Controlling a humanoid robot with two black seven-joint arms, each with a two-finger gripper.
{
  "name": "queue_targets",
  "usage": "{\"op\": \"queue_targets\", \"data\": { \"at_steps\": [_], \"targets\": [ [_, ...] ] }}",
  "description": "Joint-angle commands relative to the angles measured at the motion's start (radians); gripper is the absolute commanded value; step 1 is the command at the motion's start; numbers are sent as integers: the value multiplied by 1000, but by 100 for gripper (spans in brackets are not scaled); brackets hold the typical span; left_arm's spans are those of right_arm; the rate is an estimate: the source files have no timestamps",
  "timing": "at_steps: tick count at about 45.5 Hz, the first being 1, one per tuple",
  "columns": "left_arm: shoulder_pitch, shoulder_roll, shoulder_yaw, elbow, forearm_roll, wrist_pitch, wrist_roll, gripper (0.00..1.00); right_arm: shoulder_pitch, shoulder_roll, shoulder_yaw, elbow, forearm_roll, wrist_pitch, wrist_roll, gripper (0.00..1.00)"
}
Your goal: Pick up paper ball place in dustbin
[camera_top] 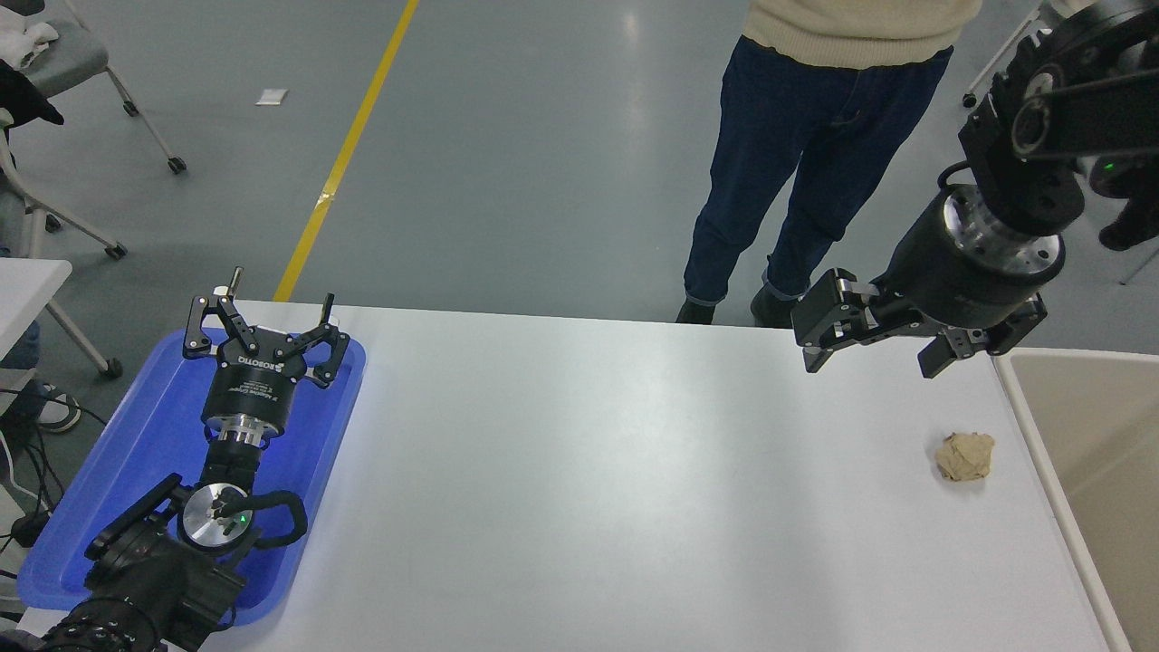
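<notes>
Two risks stand out to me: my right gripper (865,349), jaws spread and holding nothing, hangs above the white table (579,471) beyond the paper ball (965,455), so a careless descent could knock the light wad away or clip the dustbin (1028,417) just beside it. Grey floor stretches behind, a person (806,154) stands at the far edge, and my left gripper (265,330) sits parked, fingers apart, over the blue tray (118,480).

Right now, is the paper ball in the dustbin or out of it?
Out. The paper ball lies on the white table, left of the dustbin rim; the right gripper hangs open above it.
</notes>
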Motion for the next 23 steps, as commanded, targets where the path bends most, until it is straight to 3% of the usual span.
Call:
{"op": "queue_targets", "data": {
  "at_steps": [1, 16, 23],
  "targets": [
    [1, 0, 0, 0, 3, 0, 1, 100, -1, -11, -12, -2, -17, -24, -4, 100],
    [0, -3, 0, 0, 6, 0, 2, 100, -17, -48, -15, -2, -57, -30, -2, 100],
    [0, -5, 0, 0, 5, 0, 2, 100, -69, -109, -18, -10, -172, -82, -2, 100]
  ]
}}
